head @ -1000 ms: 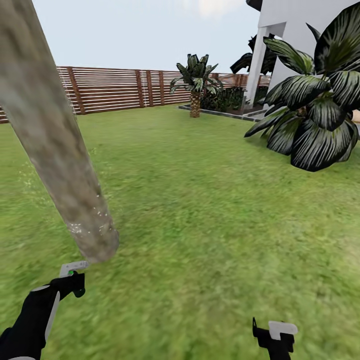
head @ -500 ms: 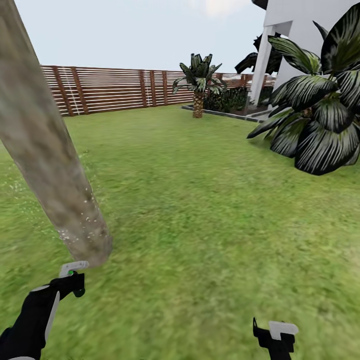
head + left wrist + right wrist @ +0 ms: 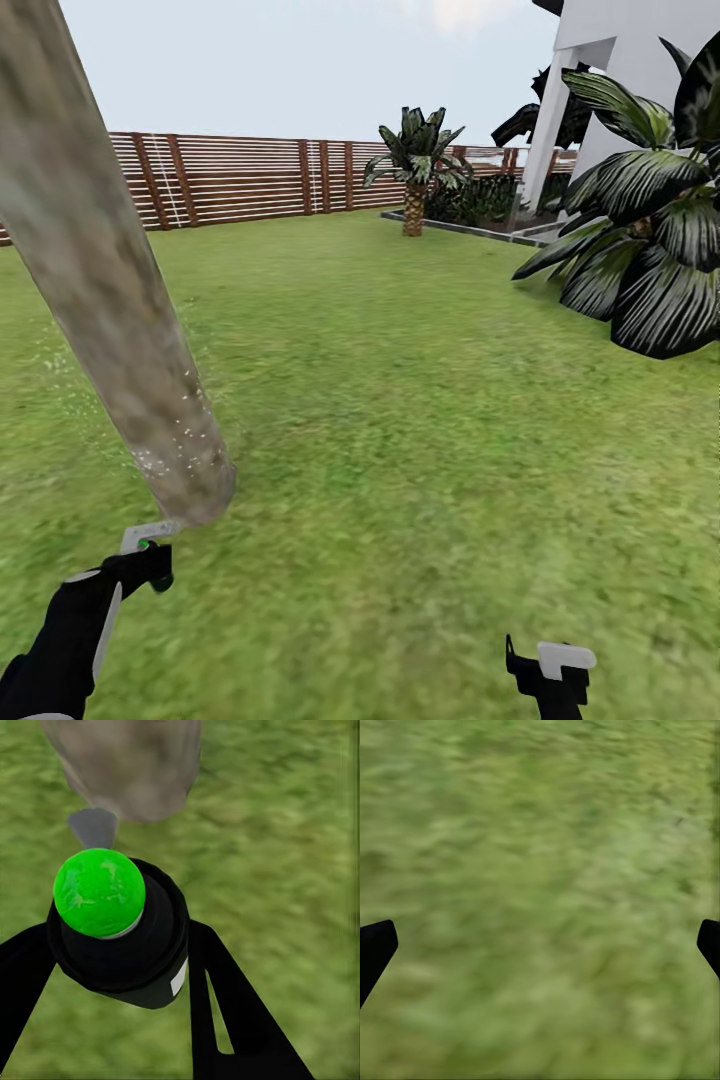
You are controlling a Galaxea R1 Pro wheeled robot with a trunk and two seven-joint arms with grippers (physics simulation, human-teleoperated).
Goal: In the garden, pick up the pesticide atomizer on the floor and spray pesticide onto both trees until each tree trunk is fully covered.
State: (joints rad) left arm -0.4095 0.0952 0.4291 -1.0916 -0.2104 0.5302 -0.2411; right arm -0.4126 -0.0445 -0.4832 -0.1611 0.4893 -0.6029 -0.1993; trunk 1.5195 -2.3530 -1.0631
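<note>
One green-capped pesticide atomizer (image 3: 116, 934) between left gripper (image 3: 112, 1020) fingers, wrist close-up.

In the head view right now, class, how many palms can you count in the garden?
2: a small palm far off by the wooden fence, and a large-leaved palm at the right near the white building. Others may lie outside the frame.

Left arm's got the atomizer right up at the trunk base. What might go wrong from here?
1. The atomizer in the left gripper points at the tree trunk base, where the white droplets sit; higher up looks bare, so coverage may stay partial.
2. The nozzle sits very close to the bark and could bump it.
3. The right gripper hangs open over lawn, unable to steady anything.
</note>
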